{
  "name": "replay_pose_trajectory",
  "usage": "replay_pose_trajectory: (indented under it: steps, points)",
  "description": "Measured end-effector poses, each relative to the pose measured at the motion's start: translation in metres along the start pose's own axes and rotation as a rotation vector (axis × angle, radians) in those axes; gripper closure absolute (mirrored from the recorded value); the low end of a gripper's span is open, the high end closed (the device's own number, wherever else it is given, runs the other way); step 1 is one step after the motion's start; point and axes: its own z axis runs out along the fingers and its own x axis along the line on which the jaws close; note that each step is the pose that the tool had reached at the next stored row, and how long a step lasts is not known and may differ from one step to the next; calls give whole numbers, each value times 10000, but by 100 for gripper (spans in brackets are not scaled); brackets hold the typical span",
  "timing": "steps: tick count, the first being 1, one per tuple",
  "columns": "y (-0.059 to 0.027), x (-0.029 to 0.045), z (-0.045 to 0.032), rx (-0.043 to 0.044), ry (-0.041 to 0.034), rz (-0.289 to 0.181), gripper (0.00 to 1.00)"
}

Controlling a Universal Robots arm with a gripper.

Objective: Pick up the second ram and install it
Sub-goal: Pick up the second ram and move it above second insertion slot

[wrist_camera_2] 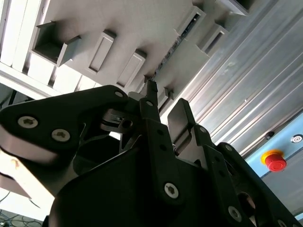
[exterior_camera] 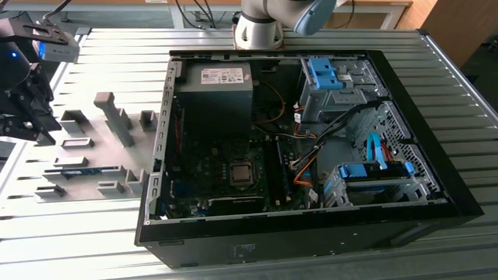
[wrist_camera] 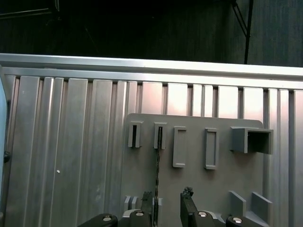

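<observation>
The second ram [exterior_camera: 81, 172] is a thin blue-green stick standing on edge in grey holders on the fixture plate [exterior_camera: 109, 153], at the exterior view's left. In both wrist views it is a dark thin line [wrist_camera: 156, 163] [wrist_camera_2: 174, 45] running between two small blocks. My gripper [exterior_camera: 39, 125] hangs above the plate's outer side, apart from the stick. Its black fingers [wrist_camera: 188, 201] are open with nothing between them [wrist_camera: 168, 202] [wrist_camera_2: 164, 101]. In the first wrist view the stick's line runs down between the fingertips, close to one of them.
An open black computer case [exterior_camera: 435, 192] lies on the slatted aluminium table [exterior_camera: 459, 99], its motherboard and long black slots [exterior_camera: 278, 166] exposed. Several grey fixture blocks [exterior_camera: 116, 116] rise from the plate. A red stop button [wrist_camera_2: 275, 161] sits on a blue panel beside the table.
</observation>
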Motion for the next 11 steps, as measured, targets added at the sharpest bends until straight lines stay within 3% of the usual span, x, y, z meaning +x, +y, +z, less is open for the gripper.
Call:
replay_pose_trajectory:
  steps: [11]
  points:
    - [-3, 0, 62, -1, 1, 0, 63]
